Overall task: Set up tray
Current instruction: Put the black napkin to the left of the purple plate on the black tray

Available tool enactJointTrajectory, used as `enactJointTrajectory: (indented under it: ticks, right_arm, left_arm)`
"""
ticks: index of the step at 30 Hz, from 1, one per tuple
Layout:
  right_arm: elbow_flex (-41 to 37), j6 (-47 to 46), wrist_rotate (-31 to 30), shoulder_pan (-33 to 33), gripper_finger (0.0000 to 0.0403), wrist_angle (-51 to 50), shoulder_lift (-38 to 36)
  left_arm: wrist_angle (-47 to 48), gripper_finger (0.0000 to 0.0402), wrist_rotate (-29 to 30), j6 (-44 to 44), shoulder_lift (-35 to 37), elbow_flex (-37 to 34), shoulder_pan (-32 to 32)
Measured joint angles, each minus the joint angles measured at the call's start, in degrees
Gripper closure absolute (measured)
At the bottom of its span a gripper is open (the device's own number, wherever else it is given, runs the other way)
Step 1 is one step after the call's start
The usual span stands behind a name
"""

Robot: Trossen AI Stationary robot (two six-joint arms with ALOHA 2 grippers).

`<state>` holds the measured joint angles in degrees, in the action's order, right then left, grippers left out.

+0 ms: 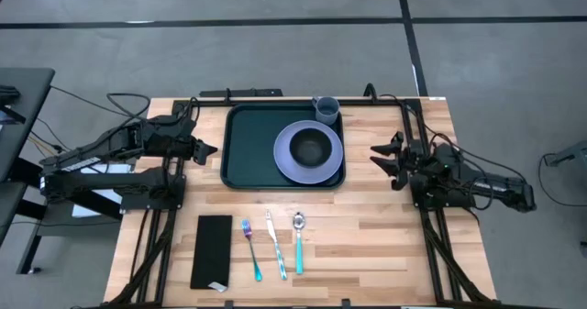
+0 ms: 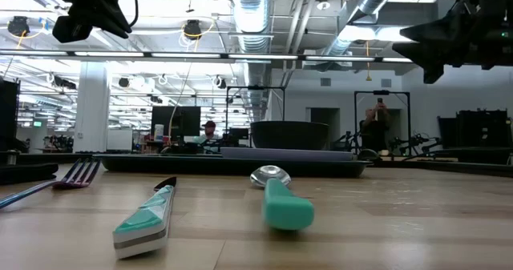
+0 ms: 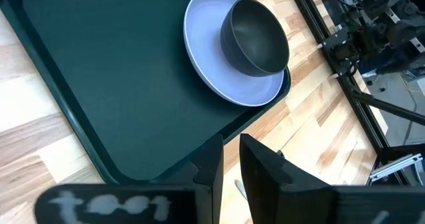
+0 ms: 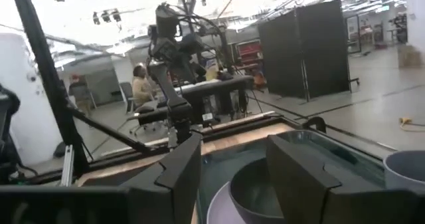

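On the table's far half: the tray [image 1: 249, 153], dark green, lies flat at the middle, between the two arms.
Tray contents: a lavender plate [image 1: 332, 159] sits on the tray's right half, its rim reaching the tray's right edge; a dark bowl [image 1: 312, 147] stands upright on the plate.
Cup: a blue-grey cup [image 1: 326, 109] stands at the tray's far right corner; whether it is on the rim or just outside cannot be told.
Left gripper: the left gripper [image 1: 209, 149] hangs above the table just beside the tray's left edge, touching nothing; in the left wrist view its fingers [image 3: 265, 167] stand nearly together with a narrow slit between them and nothing held.
Right gripper: the right gripper [image 1: 374, 155] hovers just right of the tray, pointing toward the plate; in the right wrist view its fingers [image 4: 295, 177] are partly open, with the bowl visible through the gap, and they grip nothing.
Near edge, left: a narrow black flat rectangle [image 1: 213, 250] lies apart from the tray.
Near edge, middle: a fork [image 1: 251, 249], a knife [image 1: 275, 246] and a spoon [image 1: 298, 240], all with teal handles, lie side by side on the wood, right of the black rectangle and well clear of the tray.
Room behind: in the low view a person [image 2: 209, 129] sits at a desk far off.
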<state>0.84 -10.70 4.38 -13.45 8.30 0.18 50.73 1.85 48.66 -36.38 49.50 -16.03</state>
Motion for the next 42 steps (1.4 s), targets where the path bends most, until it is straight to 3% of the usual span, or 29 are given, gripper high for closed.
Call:
enactJointTrajectory:
  ticks: [13,24,33,37,42]
  right_arm:
    - [0.04,-2.85,-0.36,-0.94,0.0262,-4.63,0.18]
    - [0.07,2.55,-4.30,-0.95,0.0261,-8.76,0.16]
    - [0.09,-0.24,-4.28,-0.94,0.0263,-8.91,0.20]
    - [0.09,-0.24,-4.28,-0.94,0.0265,-8.93,0.20]
    - [0.09,-0.28,-4.28,-0.94,0.0262,-8.97,0.20]
  left_arm:
    - [-0.01,0.0364,0.07,-2.12,0.00,0.00,0.00]
    - [0.02,0.0364,0.07,-2.60,0.00,0.00,0.00]
    - [0.87,0.0364,-4.15,-10.89,0.00,0.00,-0.02]
    - [8.86,0.0364,-8.95,-14.69,0.00,0.00,-0.01]
    - [27.65,0.0364,-10.64,-22.27,-1.13,0.00,-0.02]
